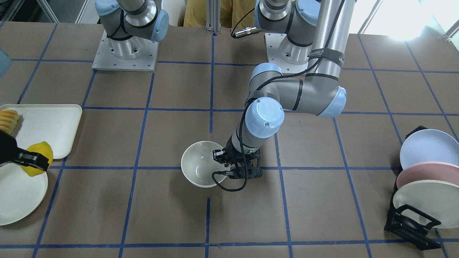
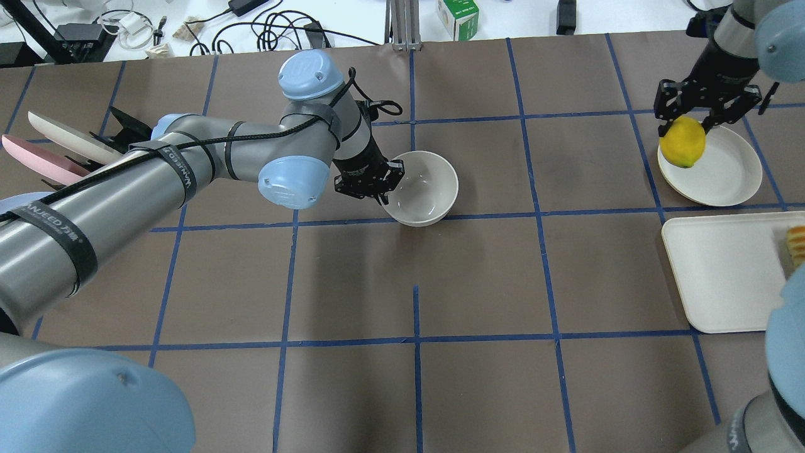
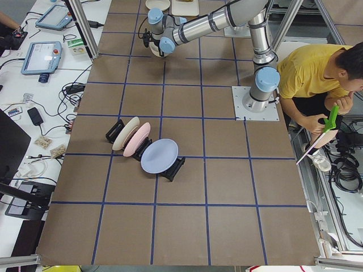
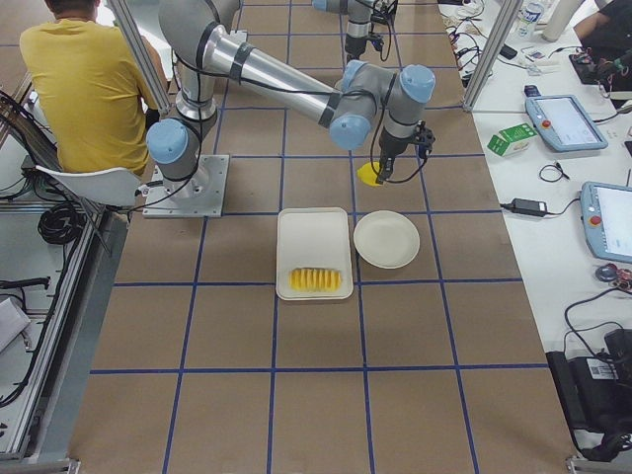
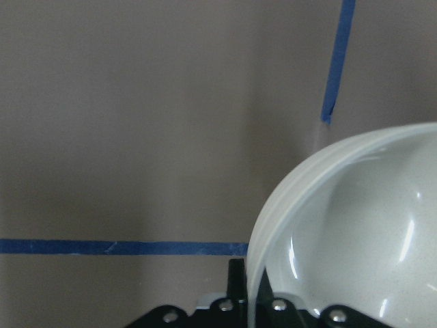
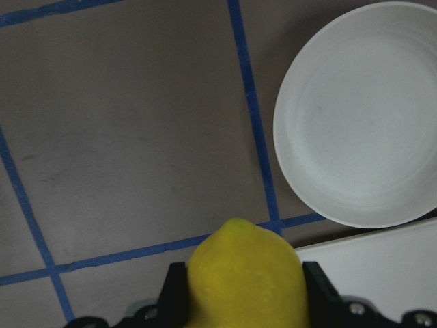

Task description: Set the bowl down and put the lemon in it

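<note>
The off-white bowl [image 1: 199, 168] is upright at the table's middle, on or just above the brown surface; it also shows in the overhead view [image 2: 427, 189] and the left wrist view [image 5: 355, 225]. My left gripper [image 1: 225, 165] is shut on the bowl's rim on the side toward my left arm, one finger inside and one outside [image 2: 382, 189]. My right gripper [image 2: 684, 126] is shut on the yellow lemon [image 2: 682, 141] and holds it in the air over the edge of a flat plate. The lemon also shows in the front view [image 1: 36, 157] and the right wrist view [image 6: 246, 280].
A flat off-white plate [image 2: 723, 170] and a white tray [image 2: 723, 277] with sliced striped food [image 1: 8, 120] lie at my right. A black rack of plates [image 1: 426, 179] stands at my left. A seated person in yellow [image 3: 312, 73] is behind the robot's bases.
</note>
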Available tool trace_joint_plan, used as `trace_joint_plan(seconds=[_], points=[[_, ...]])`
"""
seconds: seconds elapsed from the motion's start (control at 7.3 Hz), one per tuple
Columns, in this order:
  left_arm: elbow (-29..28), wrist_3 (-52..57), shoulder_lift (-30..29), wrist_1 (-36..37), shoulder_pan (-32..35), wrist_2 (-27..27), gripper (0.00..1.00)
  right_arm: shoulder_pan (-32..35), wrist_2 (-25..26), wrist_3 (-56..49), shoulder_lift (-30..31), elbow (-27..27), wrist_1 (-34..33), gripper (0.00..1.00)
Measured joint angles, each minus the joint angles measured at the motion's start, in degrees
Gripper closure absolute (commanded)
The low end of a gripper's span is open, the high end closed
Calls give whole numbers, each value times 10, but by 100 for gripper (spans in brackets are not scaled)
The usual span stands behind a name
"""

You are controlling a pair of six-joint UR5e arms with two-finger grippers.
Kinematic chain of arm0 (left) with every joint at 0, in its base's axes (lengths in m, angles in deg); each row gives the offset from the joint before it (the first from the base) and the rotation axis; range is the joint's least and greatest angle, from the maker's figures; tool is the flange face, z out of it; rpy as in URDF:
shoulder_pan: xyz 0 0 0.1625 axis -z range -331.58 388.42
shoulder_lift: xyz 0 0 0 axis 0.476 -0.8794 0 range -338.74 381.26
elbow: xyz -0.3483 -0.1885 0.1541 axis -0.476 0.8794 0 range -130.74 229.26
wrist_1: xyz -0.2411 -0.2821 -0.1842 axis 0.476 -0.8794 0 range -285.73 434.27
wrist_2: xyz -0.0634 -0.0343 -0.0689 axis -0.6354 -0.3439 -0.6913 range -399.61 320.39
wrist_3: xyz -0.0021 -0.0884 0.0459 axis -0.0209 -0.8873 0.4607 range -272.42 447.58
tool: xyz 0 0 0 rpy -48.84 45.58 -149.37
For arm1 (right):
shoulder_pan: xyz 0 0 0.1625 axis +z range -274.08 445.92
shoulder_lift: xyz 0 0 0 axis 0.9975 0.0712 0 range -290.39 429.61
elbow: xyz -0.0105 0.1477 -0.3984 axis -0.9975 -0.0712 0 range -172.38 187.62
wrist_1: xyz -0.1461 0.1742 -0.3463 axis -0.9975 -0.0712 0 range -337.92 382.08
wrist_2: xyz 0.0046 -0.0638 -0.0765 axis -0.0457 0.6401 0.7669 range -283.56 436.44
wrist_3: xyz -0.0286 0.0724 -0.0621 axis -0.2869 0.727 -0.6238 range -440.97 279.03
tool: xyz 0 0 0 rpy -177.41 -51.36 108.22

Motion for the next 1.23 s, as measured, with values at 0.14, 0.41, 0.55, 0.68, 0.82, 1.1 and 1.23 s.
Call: trace_joint_plan(seconds=[0.14, 0.41, 0.55, 0.68, 0.82, 1.1, 1.23], points=[[2, 0, -1, 0, 3, 9, 87, 31, -1, 30, 9, 0, 5, 100], [10, 2, 0, 1, 4, 24, 0, 82, -21, 88, 19, -1, 7, 100], [9, 4, 4, 2, 3, 40, 0, 110, -29, 117, 19, -1, 2, 100], [6, 6, 14, 1, -1, 49, 0, 134, -33, 137, 16, -3, -5, 100], [-1, 12, 32, -13, -12, 53, 0, 152, -34, 146, 11, -5, -11, 100], [-25, 99, 100, -116, -71, 56, 0, 191, -43, 179, -1, -8, -33, 100], [-41, 160, 142, -192, -106, 58, 0, 216, -57, 211, -11, -8, -52, 100]])
